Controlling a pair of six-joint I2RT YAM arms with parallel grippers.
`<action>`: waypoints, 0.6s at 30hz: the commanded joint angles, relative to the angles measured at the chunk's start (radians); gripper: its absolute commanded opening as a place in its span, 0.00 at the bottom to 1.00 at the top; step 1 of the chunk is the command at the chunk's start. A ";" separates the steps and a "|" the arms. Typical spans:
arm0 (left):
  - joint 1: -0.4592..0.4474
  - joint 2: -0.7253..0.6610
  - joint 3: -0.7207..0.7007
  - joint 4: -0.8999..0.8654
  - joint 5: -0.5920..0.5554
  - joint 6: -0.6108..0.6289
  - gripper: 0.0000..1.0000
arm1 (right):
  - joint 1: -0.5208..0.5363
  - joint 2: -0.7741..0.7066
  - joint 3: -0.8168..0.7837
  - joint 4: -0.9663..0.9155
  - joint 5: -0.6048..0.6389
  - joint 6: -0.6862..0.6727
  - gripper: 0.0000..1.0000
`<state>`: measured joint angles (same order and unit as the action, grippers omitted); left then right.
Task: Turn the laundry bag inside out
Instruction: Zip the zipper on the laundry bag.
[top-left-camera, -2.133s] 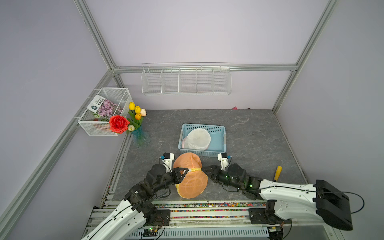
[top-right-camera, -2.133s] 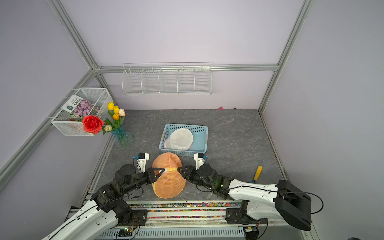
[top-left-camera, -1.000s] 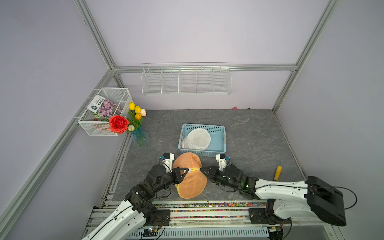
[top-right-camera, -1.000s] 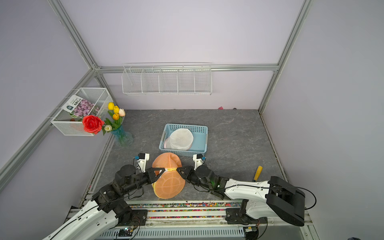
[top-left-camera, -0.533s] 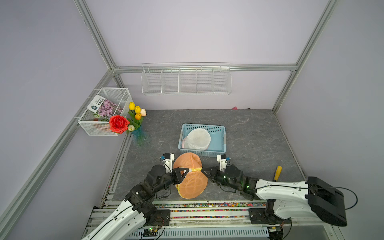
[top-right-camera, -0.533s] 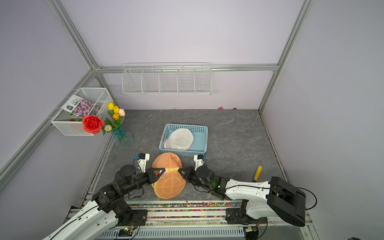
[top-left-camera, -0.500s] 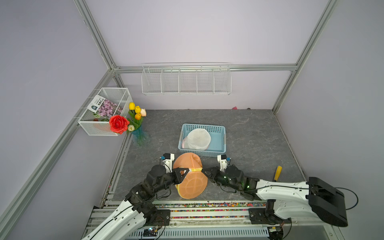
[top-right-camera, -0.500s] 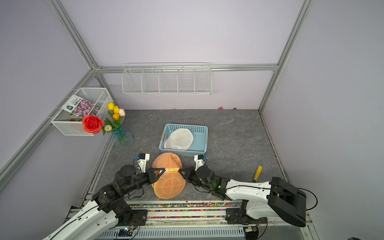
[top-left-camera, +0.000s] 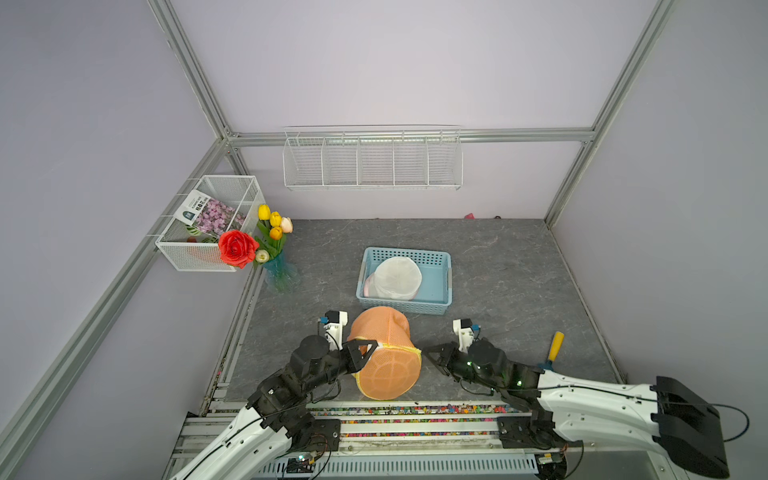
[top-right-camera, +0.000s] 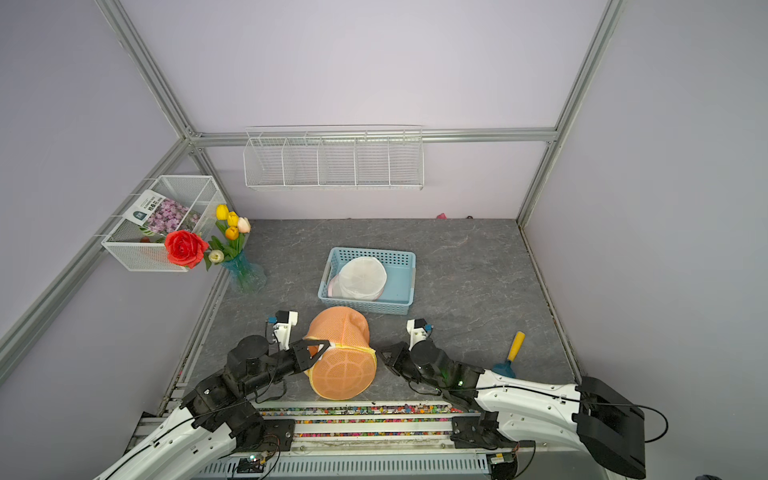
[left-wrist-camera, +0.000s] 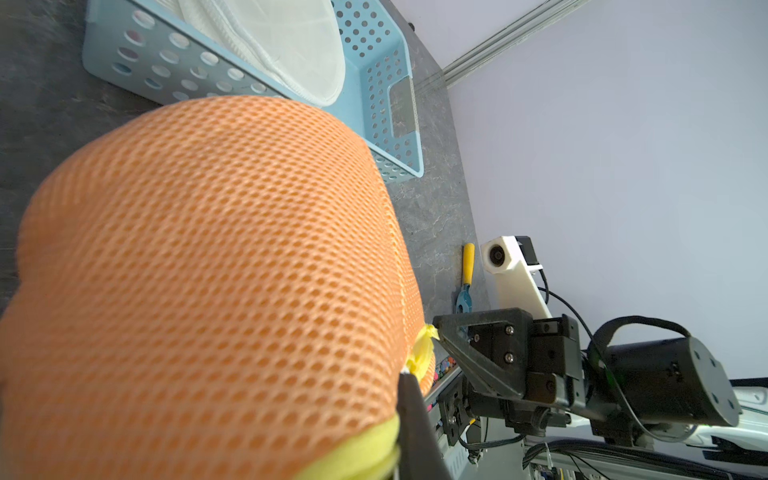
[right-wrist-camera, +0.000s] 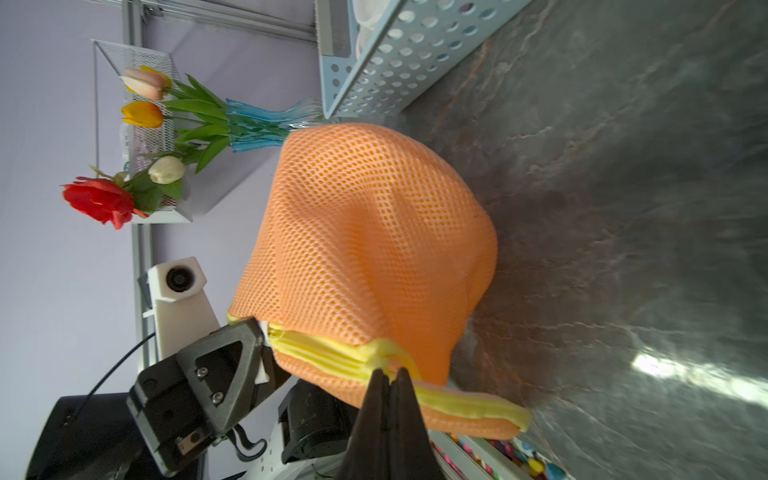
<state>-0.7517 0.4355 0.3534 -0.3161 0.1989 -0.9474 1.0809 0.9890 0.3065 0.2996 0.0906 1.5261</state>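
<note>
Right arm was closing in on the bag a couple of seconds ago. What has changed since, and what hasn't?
The right gripper has shut its jaws on the yellow rim of the laundry bag, and that arm has drawn slightly back toward its own side. The left gripper stays shut on the rim's opposite side. The blue basket and yellow-handled tool have not moved.

Lilac walls (top-left-camera: 395, 62), grey, perhaps stone floor (top-left-camera: 498, 257), wire shelf (top-left-camera: 372, 160).

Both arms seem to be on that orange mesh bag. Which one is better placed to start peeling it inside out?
Probably left. The left claw is shut well over the yellow rim of the laundry bag, while the right claw pinches only the rim's very edge, a slighter hold.
</note>
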 joint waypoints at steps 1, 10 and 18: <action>0.006 -0.001 -0.010 0.056 -0.031 -0.013 0.00 | -0.012 -0.026 -0.043 -0.193 0.070 0.019 0.00; 0.007 0.128 0.081 -0.030 0.086 0.077 0.00 | -0.096 0.063 0.070 -0.109 -0.034 -0.238 0.00; 0.006 0.041 0.042 0.001 0.046 0.039 0.00 | -0.075 0.059 0.081 0.036 -0.036 -0.235 0.56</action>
<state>-0.7479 0.4831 0.3927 -0.3233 0.2512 -0.9066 0.9955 1.0508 0.3939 0.2604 0.0517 1.3022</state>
